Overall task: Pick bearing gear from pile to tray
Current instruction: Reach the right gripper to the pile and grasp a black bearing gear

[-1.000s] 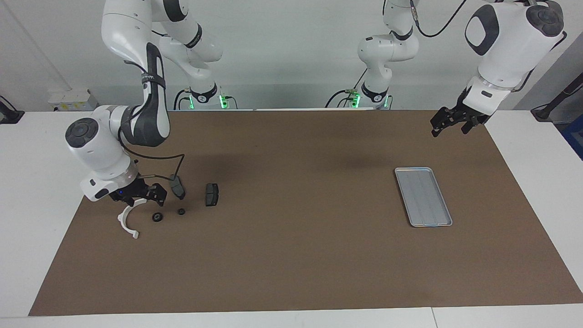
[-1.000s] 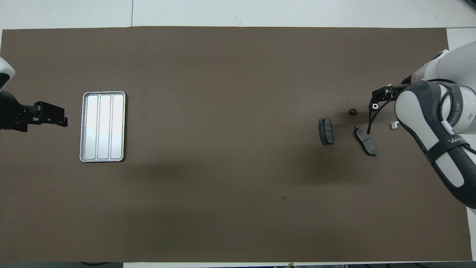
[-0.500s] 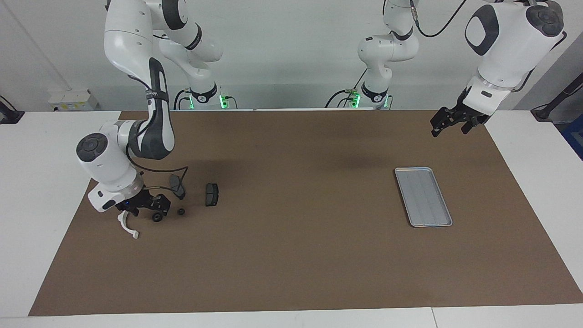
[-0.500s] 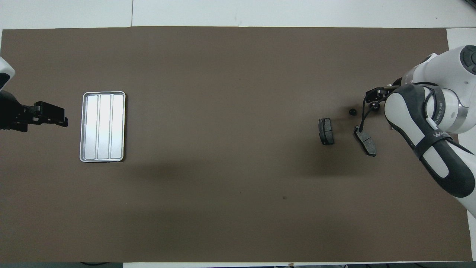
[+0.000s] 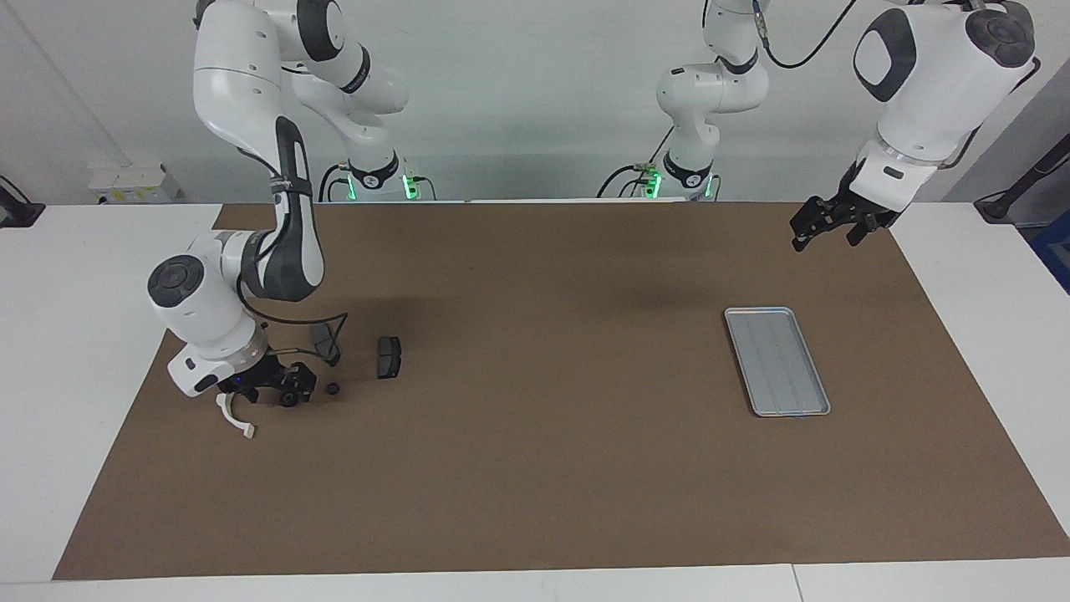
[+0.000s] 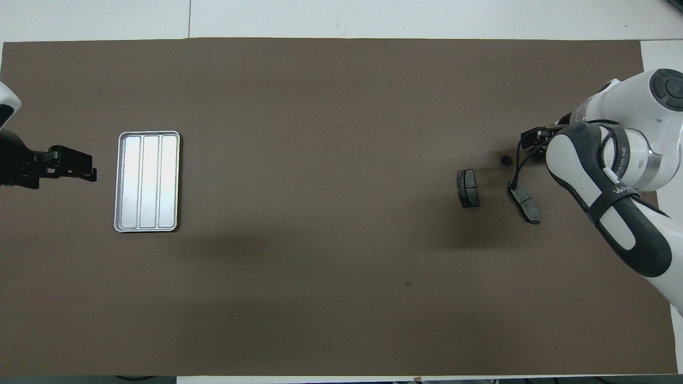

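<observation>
Change in right arm: since half a second ago its wrist has dipped a little; the forearm stands more upright over the pile.
Change in right gripper: the right gripper (image 5: 288,393) has sunk a touch with a small black round piece (image 5: 289,400) at its tips, over the mat just beside the white bracket (image 5: 235,416). Whether the fingers are clamped on it or merely around it, I cannot tell.
Unchanged: the left arm, the tray and both brake pads sit as they did before.
Mat: the brown mat (image 5: 535,468) covers most of the white table (image 5: 75,276).
Left arm: waits with the left gripper (image 5: 823,227) raised over the mat's edge at its own end, near the tray; its fingers stand apart.
Tray: the tray (image 5: 777,361) lies flat toward the left arm's end, with nothing in it.
Pile: toward the right arm's end, well apart from the tray.
Brake pads: one brake pad (image 5: 389,357) lies clear; the second brake pad (image 6: 525,203) lies under the arm's cable, partly covered.
Loose piece: another black round piece (image 5: 333,390) rests on the mat just beside the gripper, between it and the clear pad.
Obstruction: the right forearm hides the bracket in the overhead view.
</observation>
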Controlling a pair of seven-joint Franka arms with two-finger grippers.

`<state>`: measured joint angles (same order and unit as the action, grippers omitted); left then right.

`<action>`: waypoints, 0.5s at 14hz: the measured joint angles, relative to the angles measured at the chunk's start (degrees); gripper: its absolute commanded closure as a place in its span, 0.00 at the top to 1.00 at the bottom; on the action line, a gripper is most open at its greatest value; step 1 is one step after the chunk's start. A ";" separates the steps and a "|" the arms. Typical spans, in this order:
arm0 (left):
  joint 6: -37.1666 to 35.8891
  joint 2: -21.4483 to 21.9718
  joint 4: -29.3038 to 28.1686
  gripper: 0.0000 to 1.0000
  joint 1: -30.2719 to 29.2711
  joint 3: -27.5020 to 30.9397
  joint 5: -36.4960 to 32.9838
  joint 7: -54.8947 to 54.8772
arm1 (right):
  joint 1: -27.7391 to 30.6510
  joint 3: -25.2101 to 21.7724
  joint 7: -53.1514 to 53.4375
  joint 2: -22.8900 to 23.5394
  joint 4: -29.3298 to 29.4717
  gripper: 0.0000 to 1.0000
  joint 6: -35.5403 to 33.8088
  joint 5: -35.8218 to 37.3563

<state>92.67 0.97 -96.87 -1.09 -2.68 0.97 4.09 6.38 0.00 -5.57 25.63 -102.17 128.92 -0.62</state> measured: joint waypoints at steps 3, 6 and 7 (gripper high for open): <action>0.00 0.00 0.00 1.00 0.00 0.00 0.00 0.00 | 0.00 0.00 -0.13 0.38 -0.01 0.99 0.00 0.00; 0.00 0.00 0.00 1.00 0.00 0.00 0.00 0.00 | 0.00 0.00 -0.25 0.63 -0.36 0.96 0.00 0.00; 0.00 0.00 0.00 1.00 0.00 0.00 0.00 0.00 | -0.01 0.00 -0.26 0.65 -0.56 0.95 0.00 0.00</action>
<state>92.67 0.97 -96.87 -1.09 -2.68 0.97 4.09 6.37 0.01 -5.84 26.28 -102.74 128.92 -0.62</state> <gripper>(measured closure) 0.000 0.000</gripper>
